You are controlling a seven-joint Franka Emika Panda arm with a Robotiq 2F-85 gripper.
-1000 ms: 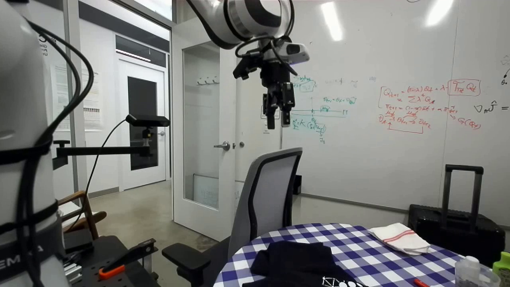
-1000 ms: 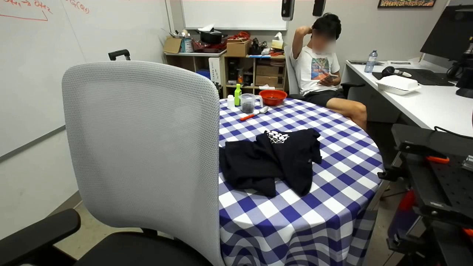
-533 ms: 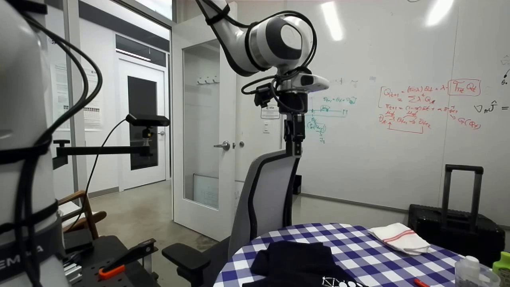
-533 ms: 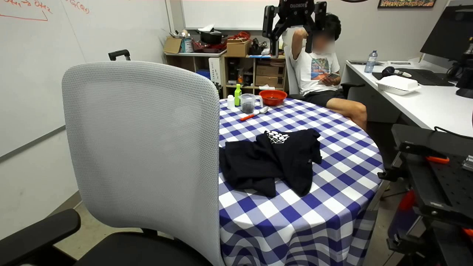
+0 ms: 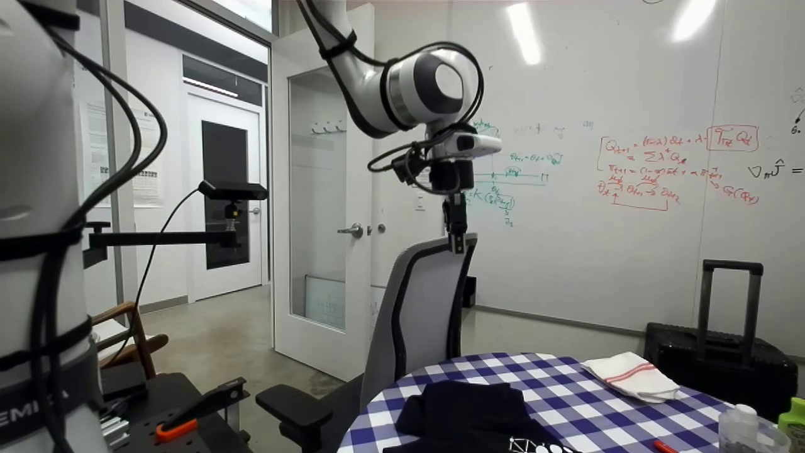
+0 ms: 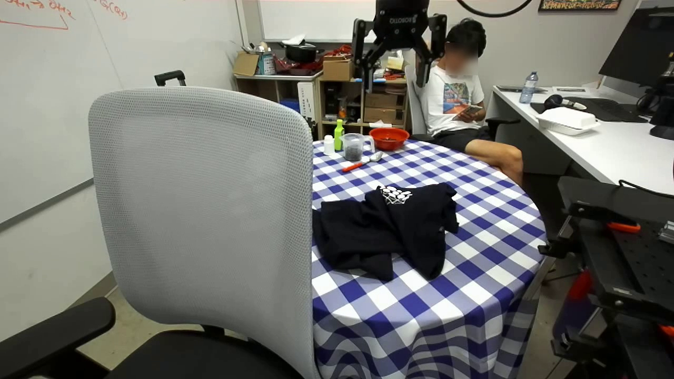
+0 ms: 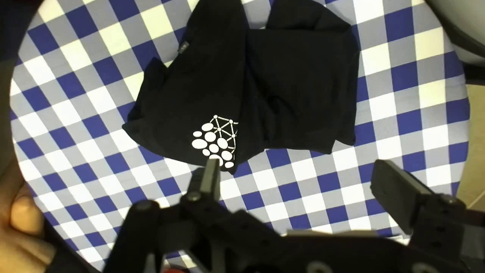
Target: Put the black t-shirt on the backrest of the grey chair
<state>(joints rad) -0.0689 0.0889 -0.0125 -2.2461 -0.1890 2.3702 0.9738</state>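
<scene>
The black t-shirt (image 7: 299, 87) lies on the table (image 6: 484, 226), cut off in the wrist view, slightly hidden by the grey chair (image 6: 200, 200) in an exterior view. Above the table hangs the gripper (image 6: 395, 84), jaws apart.

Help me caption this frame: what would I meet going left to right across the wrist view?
A person's bare skin at the left edge → the black t-shirt → the grey chair at the upper right edge.

The white-printed black t-shirt (image 6: 389, 226) lies rumpled on the table (image 6: 489, 237) beside the grey chair (image 6: 205, 200).
</scene>
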